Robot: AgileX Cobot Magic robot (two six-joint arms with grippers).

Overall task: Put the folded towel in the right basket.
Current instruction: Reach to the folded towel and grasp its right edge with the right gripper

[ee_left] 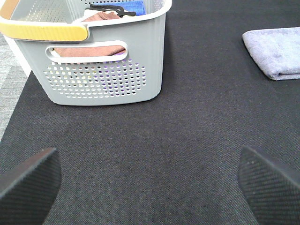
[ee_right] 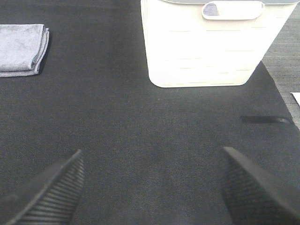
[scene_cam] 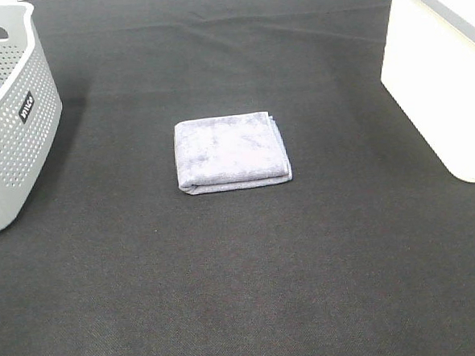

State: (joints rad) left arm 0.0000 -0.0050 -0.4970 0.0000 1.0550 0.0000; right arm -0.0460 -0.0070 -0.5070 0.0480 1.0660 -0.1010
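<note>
The folded lavender-grey towel [scene_cam: 231, 152] lies flat on the black mat in the middle of the exterior high view. It also shows in the left wrist view [ee_left: 276, 50] and in the right wrist view [ee_right: 21, 49]. The right basket [scene_cam: 445, 72] is white and stands at the right edge; it also shows in the right wrist view [ee_right: 211, 42]. My left gripper [ee_left: 147, 183] is open and empty over bare mat, well short of the towel. My right gripper [ee_right: 152, 187] is open and empty, in front of the white basket. Neither arm shows in the exterior high view.
A grey perforated basket [scene_cam: 8, 119] stands at the left edge. The left wrist view shows its yellow handle [ee_left: 44, 30] and folded brown and blue cloths [ee_left: 101, 18] inside it. A dark strip [ee_right: 265, 120] lies on the mat near the white basket.
</note>
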